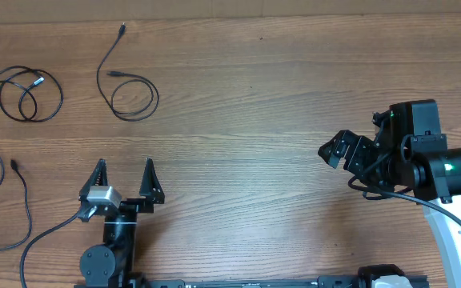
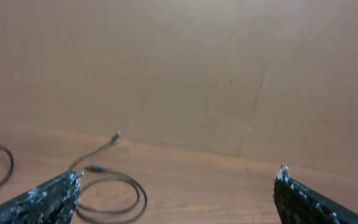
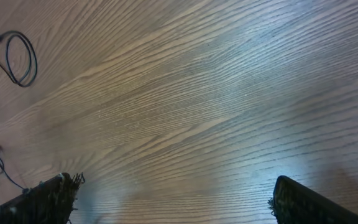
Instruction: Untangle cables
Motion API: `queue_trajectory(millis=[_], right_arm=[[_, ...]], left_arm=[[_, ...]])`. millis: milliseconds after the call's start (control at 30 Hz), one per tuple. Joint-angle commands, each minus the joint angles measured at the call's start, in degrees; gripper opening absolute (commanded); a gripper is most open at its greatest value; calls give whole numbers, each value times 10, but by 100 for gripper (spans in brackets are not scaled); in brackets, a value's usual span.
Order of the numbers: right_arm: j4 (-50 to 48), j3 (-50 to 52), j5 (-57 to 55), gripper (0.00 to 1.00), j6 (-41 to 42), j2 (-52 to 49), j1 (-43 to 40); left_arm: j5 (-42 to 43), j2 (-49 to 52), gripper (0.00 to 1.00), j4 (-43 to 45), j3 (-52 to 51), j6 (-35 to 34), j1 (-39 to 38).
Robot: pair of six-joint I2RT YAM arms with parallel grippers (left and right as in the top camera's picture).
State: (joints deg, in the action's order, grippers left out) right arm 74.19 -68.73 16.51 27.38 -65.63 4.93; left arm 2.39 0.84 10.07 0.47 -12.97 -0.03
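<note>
Three thin black cables (image 1: pixel 157 98) lie apart from one another on the left part of the wooden tabletop (image 1: pixel 262 72), none of them crossing another.

- The double-looped cable (image 1: pixel 37 79) sits at the far left, curled over itself in two overlapping rings with a pale plug inside the curl.
- The single-loop cable (image 1: pixel 98 74) lies just to its right. It makes one round ring, and a long tail runs up to a small plug near the far edge of the tabletop.
- The edge cable (image 1: pixel 14 166) lies nearer the robot, along the left border. Its plug points up, and the cord trails down and off to the left.

The left end effector (image 1: pixel 124 178) is near the front edge, between the edge cable and the middle of the tabletop. Its fingers are spread wide with nothing between them. Its own camera shows the single-loop cable ahead of it, just beyond the left fingertip in the view.

The right end effector (image 1: pixel 336 152) hangs over the bare right half of the tabletop, far from every cable. It is also spread wide and holds nothing. In its wrist view the cables appear only at the left border, one of them running down to its left finger in the picture.
</note>
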Motion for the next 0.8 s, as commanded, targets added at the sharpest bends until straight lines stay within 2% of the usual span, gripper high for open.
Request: queue_trajectory(millis=[0,367,767], right_arm=[[-2,2,1,100,-2,10,3],[-2,2,1,100,-2,10,3],[-2,2,1,100,-2,27,5]], left_arm=[[9,-5,99,-2,-2,42,-4],[4,-3,100,-143,-2,42,-4],[4,-2,99,-144,-2,42,-4]])
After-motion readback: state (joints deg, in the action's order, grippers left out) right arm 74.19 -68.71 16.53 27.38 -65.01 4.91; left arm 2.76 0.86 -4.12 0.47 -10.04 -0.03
